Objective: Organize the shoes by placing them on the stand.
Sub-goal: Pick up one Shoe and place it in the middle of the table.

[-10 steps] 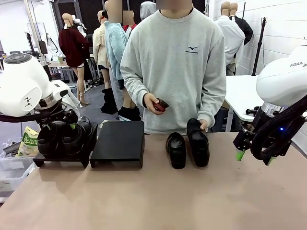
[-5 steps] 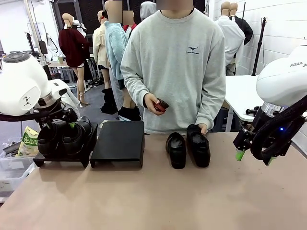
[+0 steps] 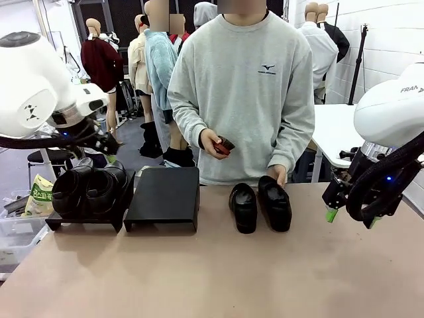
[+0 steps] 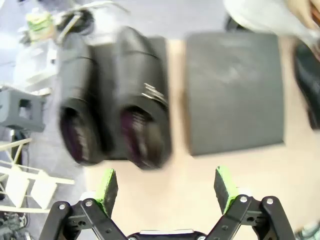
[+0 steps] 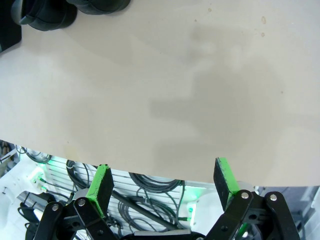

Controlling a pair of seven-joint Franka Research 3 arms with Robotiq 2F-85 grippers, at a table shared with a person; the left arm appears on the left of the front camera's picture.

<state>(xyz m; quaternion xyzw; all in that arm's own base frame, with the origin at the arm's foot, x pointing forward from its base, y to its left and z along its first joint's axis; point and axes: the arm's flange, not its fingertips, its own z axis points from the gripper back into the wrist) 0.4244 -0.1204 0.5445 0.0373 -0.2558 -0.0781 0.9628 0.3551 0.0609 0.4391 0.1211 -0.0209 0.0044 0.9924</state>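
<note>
Left shoes are black and leathery with a soft gloss, middle shoes same deal. The second stand is flat matt black, pretty smooth. Table is a tan, smooth, matt top. Sweatshirt is soft grey cloth, and the arm shells are shiny white plastic.

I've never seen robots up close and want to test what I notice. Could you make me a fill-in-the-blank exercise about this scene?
1. The left stand carries ___ black shoes.
2. Another pair of shoes lies on the ___, in front of the person.
3. The left claw and the right claw both have their jaws ___.

Missing words: two; table; open.
</note>
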